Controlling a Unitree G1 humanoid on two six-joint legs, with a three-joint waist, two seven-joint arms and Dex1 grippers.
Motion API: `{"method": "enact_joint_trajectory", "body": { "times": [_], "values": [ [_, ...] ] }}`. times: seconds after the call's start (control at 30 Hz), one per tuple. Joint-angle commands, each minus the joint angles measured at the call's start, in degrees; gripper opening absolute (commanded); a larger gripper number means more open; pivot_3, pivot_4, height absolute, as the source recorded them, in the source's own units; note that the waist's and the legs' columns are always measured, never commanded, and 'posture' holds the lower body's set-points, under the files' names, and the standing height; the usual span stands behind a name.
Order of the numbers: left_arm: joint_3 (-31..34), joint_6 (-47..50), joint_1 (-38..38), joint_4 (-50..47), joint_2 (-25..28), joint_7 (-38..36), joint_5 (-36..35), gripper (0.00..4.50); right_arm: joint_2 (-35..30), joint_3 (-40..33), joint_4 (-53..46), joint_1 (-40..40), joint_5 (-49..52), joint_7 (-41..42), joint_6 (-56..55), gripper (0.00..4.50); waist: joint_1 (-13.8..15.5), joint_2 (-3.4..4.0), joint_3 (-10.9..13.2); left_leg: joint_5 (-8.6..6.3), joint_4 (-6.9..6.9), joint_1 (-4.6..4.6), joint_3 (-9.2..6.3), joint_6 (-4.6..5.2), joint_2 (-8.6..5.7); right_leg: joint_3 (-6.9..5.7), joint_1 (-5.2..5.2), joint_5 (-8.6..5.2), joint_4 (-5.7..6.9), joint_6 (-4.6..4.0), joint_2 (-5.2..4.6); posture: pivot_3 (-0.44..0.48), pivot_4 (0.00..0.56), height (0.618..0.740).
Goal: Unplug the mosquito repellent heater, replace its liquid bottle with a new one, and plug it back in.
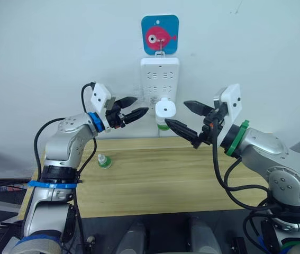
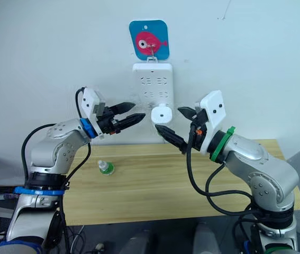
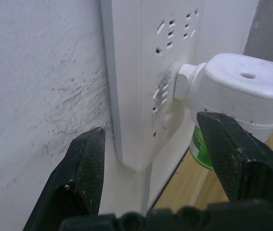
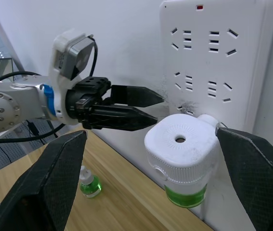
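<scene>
My right fingers (image 1: pixel 184 117) are spread wide and empty, just right of the mosquito repellent heater (image 1: pixel 165 109), which is plugged into the socket strip (image 1: pixel 160 79) on the far wall. Its green-filled liquid bottle (image 4: pixel 186 195) hangs straight down beneath it, so the heater's long axis is vertical. My left fingers (image 1: pixel 135 107) are parted too, holding nothing, just left of the strip. I judge the right arm marginally nearer. A spare bottle (image 1: pixel 103 161) with green liquid stands on the surface (image 1: pixel 160 180), near left.

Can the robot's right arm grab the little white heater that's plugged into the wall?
Probably yes. The right gripper is open and close beside the heater, which sticks out from the socket strip, with nothing between them. The left gripper waits on the other side.
</scene>
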Motion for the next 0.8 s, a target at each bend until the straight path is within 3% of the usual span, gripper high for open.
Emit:
{"method": "enact_joint_trajectory", "body": {
  "times": [0.03,0.57,0.8],
  "values": [
    [-0.9,-3.98,-2.96,3.05,-1.64,-1.79,1.89,3.33,-0.91,-0.21,-2.43,-0.46,0.63,-0.7,-0.18,4.5,-0.05,0.0,0.01,0.0,0.11,-0.11,-0.04,0.0,-0.02,-0.03,-0.04,0.03,0.05,0.02,0.0,0.017,0.209,0.74],
    [-2.52,-16.29,-13.13,21.02,-6.89,-11.72,8.26,3.33,-5.51,-1.03,-3.23,2.1,-1.09,-2.5,-0.57,4.5,-0.41,-0.06,0.05,0.01,0.28,-0.17,0.06,0.02,-0.06,-0.03,-0.02,0.18,0.07,0.02,-0.02,-0.02,0.201,0.74],
    [-3.04,-16.2,-13.92,20.83,-8.11,-16.03,8.06,3.33,-6.06,-1.98,-3.06,3.4,-1.62,-4.02,-0.57,4.5,-0.95,-0.09,0.08,0.01,0.28,-0.17,0.07,0.03,-0.06,-0.02,-0.01,0.18,0.09,0.02,-0.02,-0.026,0.213,0.74]
  ]
}}
